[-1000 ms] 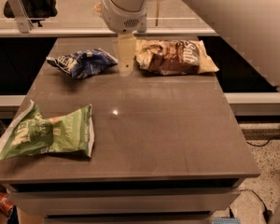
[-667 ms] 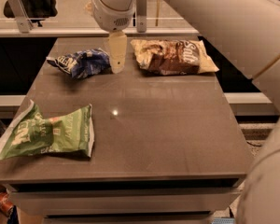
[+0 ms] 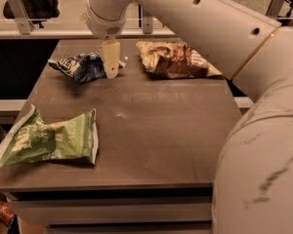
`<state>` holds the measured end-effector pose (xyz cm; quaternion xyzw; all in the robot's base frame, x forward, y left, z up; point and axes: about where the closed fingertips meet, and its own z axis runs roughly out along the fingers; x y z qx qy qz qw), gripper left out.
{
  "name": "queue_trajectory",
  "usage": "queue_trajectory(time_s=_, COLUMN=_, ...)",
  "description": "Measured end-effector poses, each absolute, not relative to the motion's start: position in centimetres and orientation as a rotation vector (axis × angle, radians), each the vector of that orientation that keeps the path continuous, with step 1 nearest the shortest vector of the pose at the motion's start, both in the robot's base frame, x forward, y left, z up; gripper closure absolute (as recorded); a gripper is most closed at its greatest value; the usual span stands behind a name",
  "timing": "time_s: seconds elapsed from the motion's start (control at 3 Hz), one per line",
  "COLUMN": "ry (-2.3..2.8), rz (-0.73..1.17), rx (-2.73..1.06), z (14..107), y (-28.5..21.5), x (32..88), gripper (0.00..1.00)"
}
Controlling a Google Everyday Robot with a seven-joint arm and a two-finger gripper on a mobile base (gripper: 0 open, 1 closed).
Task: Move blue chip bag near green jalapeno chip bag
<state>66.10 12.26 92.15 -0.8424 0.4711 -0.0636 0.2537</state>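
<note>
In the single camera view, we found the gripper (image 3: 111,60) in the upper left of the frame. It hung from the white arm (image 3: 195,18) with its tip pointing down near the right edge of the blue chip bag (image 3: 80,66). We could not tell whether it was touching the bag or not. We also could not tell whether the gripper was open or closed, or whether it held any of the foil.

The blue bag lay toward the far left of the table (image 3: 166,121). The green jalapeno chip bag (image 3: 51,139) lay flat at the lower left, near the front edge and well apart from it. A brown-and-tan bag (image 3: 173,60) sat at upper centre, just right of the gripper.

We judged the step in hand to be the reach and grasp of the blue bag, with none of the carry done yet. The next move, as we saw it, called for a firm hold on the loose foil. After that would come a lift or drag down the frame toward the green bag, stopping short of pushing it off the table edge.

Both task bags bore white lettering, and the brown bag had pale print, but we could read no brand or word on any of them.
</note>
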Motion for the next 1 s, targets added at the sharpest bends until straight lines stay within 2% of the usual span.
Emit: queue_trajectory(time_s=1.0, ry=1.248, rz=-0.065, rx=-2.335, z=87.2, y=16.2, x=68.2, gripper=0.0)
